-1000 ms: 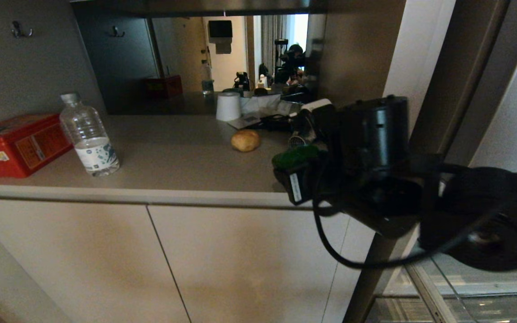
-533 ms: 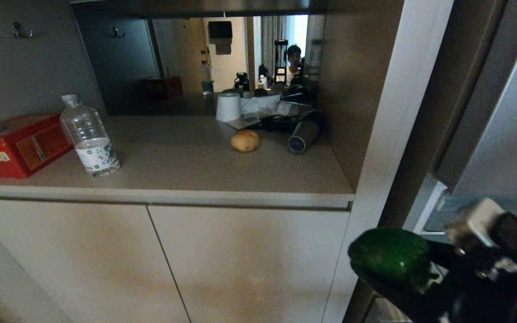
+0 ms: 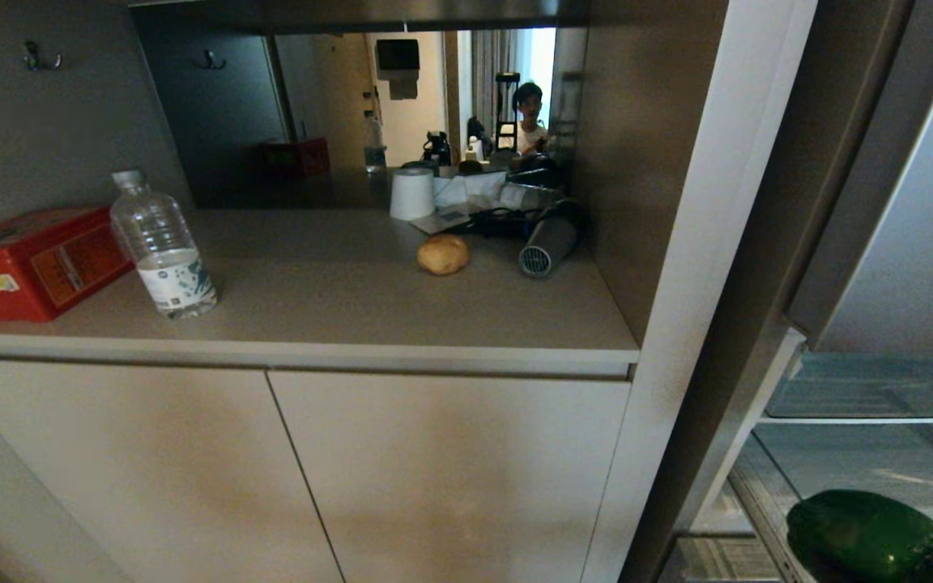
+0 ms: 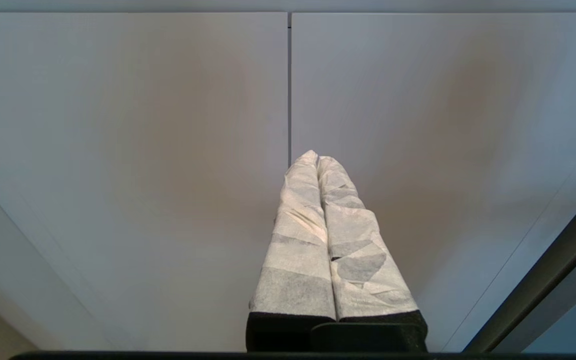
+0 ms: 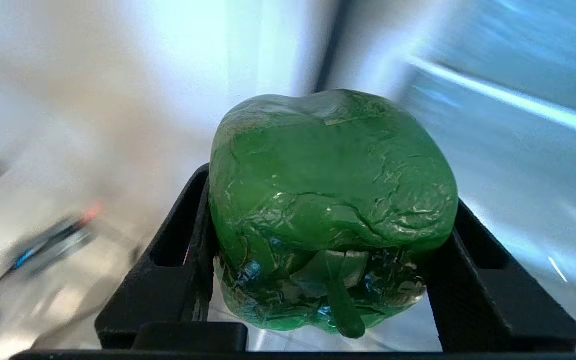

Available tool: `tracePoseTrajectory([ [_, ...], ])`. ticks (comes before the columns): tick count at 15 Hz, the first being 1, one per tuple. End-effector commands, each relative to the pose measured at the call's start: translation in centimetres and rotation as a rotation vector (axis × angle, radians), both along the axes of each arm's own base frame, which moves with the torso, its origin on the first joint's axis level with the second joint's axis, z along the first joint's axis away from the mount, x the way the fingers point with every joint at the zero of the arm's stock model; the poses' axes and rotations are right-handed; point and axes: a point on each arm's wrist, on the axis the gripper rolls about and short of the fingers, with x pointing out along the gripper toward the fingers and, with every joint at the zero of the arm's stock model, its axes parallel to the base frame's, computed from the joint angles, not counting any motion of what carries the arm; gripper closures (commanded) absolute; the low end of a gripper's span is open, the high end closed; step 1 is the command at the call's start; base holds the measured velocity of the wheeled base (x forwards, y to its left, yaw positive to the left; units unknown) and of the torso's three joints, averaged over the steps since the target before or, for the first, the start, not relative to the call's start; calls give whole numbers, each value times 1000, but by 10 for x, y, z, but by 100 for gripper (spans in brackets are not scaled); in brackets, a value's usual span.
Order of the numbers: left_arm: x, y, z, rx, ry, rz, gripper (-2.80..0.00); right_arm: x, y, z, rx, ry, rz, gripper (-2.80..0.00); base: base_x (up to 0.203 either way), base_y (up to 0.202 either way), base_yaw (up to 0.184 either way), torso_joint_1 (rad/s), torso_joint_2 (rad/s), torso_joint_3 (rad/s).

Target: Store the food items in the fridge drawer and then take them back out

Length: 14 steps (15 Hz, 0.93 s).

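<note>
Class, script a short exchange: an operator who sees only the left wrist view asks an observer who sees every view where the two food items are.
Operator: I see only the shut left gripper and cabinet doors. Where is the bell pepper?
Observer: Clamped in the right gripper, between its black fingers.
Operator: And the potato?
Observer: Lying on the counter, beside a hair dryer.

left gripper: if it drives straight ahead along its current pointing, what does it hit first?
Probably the beige cabinet doors. In the left wrist view the left gripper, shut and wrapped in white cloth, points squarely at them, its tips lined up with the vertical seam between the two doors. Nothing shows in between, though the gap is hard to judge.
</note>
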Motion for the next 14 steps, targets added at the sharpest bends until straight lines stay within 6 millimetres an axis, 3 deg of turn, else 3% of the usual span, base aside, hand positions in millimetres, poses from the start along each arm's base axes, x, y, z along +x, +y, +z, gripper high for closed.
tracePoseTrajectory([
  [1,0,0,-2,-1,6,0,0,2,-13,-3,6,2,-143,0,0,0,0,0,0,0],
  [7,0,0,-2,-1,6,0,0,29,-58,-12,15,128,-624,0,0,0,0,0,0,0],
  [14,0,0,-2,-1,6,0,0,78,-128,-18,104,244,-899,0,0,0,0,0,0,0],
])
